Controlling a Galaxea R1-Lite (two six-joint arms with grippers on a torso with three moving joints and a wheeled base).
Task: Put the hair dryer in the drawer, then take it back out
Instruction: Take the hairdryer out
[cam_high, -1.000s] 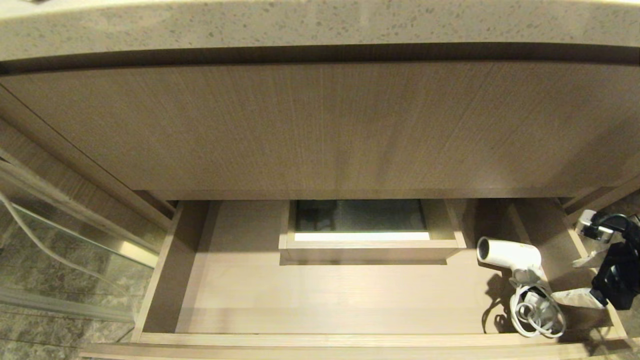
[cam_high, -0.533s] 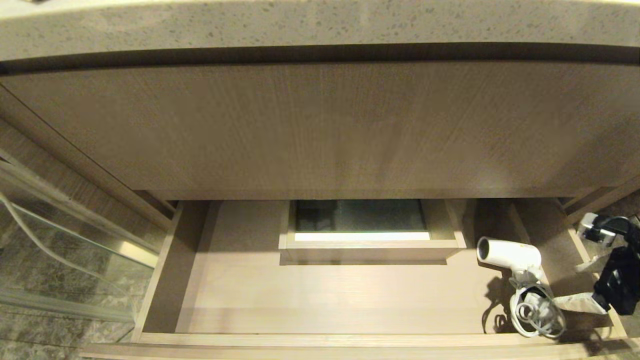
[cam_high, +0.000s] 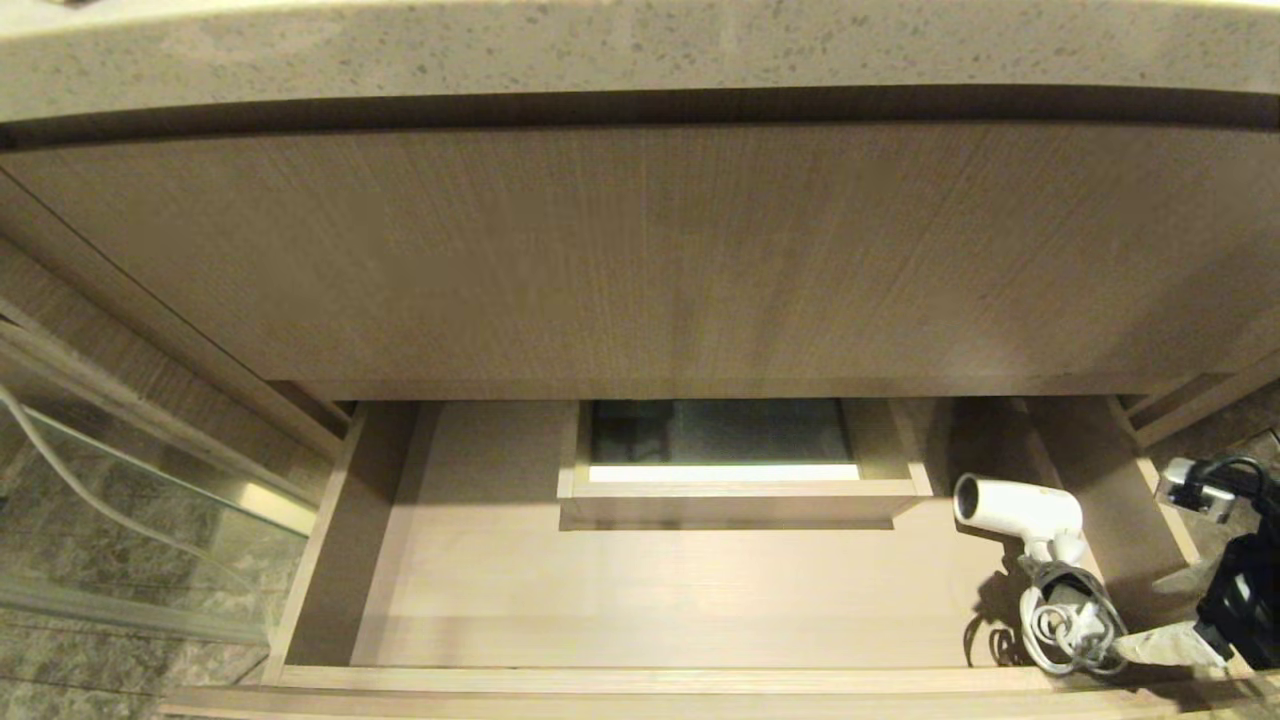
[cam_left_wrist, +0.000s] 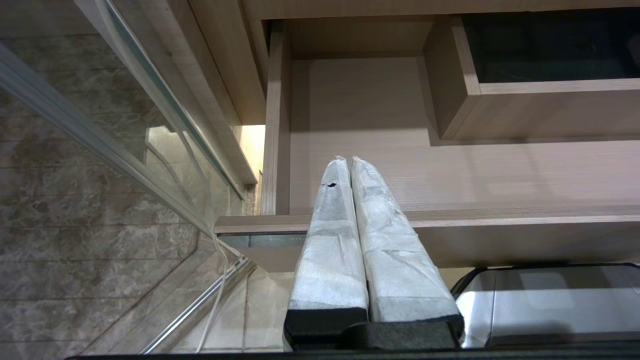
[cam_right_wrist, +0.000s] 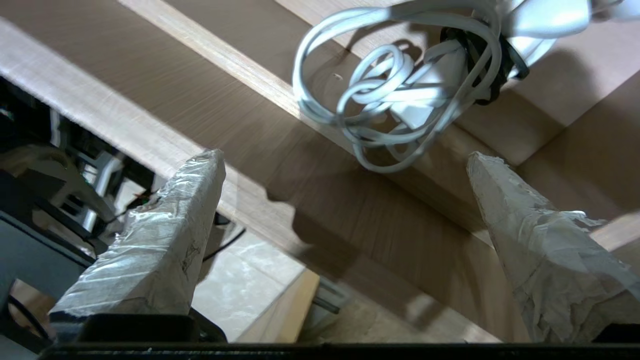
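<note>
Hair dryer (cam_high: 1018, 507) lying in the open drawer (cam_high: 640, 590), right gripper (cam_right_wrist: 345, 160) empty.

The dryer is resting at the drawer's right end (cord (cam_high: 1065, 625) coiled beside its handle); the right gripper is hovering near that corner, fingers spread wide, while the left gripper (cam_left_wrist: 347, 162) is sitting pressed together by the drawer's front-left corner.

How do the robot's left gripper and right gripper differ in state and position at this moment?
The left gripper has its fingers pressed together; the right gripper has them spread wide. The left hangs before the drawer's left end; the right is by its right corner, near the hair dryer. Both hold nothing.
</note>
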